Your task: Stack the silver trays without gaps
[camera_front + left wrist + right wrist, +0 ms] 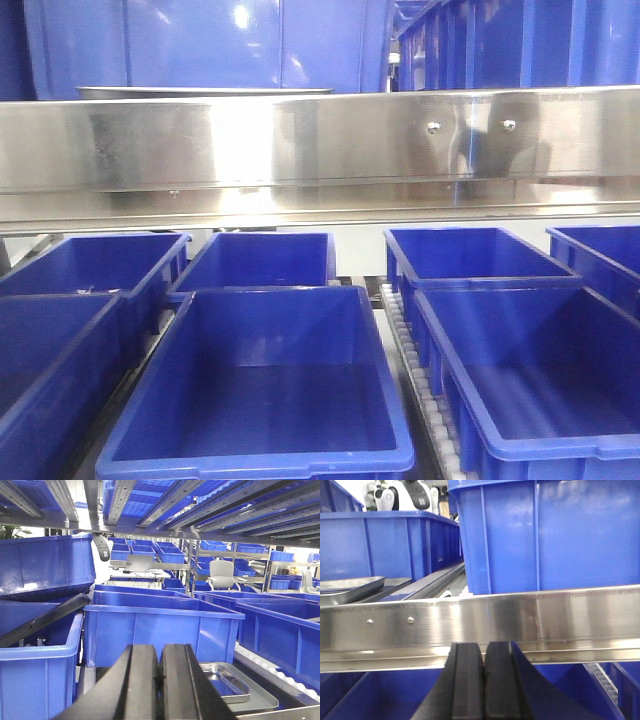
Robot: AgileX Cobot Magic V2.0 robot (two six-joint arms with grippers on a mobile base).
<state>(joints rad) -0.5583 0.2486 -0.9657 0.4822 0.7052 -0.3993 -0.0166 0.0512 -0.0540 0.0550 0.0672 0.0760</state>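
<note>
In the left wrist view a small shiny silver tray (227, 680) lies inside a larger, flatter silver tray (262, 700), on the shelf in front of a blue bin. My left gripper (159, 650) is shut and empty, just left of and above them. In the right wrist view a silver tray (350, 586) shows edge-on at the far left, beyond the steel rail (520, 617). My right gripper (483, 647) is shut and empty, below and in front of the rail. In the front view a thin silver rim (200, 92) shows above the rail (320, 140).
Several open blue bins (260, 400) fill the lower level, with a roller track (420, 390) between them. More blue bins (160, 625) stand on the tray shelf, close behind and beside the trays. A large blue bin (545, 535) sits just behind the rail.
</note>
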